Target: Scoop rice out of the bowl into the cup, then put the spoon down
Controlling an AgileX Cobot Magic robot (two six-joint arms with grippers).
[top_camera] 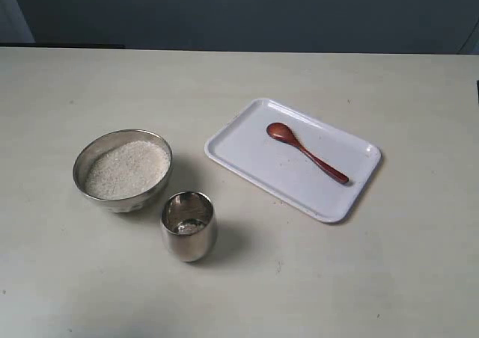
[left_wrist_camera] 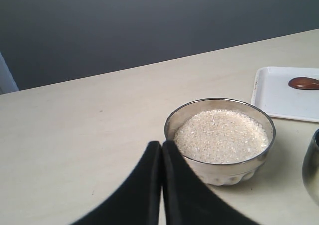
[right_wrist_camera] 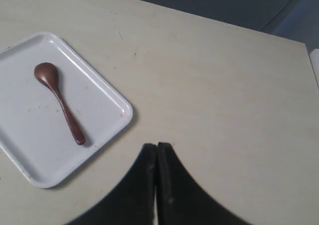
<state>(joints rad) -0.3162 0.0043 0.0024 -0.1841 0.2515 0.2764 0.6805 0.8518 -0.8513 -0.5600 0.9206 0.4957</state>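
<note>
The steel bowl (top_camera: 122, 170) holds a heap of white rice (top_camera: 127, 168) at the table's left. In front of it stands the small steel cup (top_camera: 188, 226) with a few grains inside. On the white tray (top_camera: 247, 155) to the right lies the dark red-brown spoon (top_camera: 305, 152), loose. Neither arm shows in the exterior view. My left gripper (left_wrist_camera: 162, 144) is shut and empty, well above the table to the left of the bowl. Shut and empty too, my right gripper (right_wrist_camera: 157, 146) hovers over bare table beside the tray (right_wrist_camera: 30, 135), apart from the spoon (right_wrist_camera: 59, 100).
The pale table (top_camera: 374, 263) runs back to a dark wall. Its far edge (right_wrist_camera: 199, 16) shows in the right wrist view.
</note>
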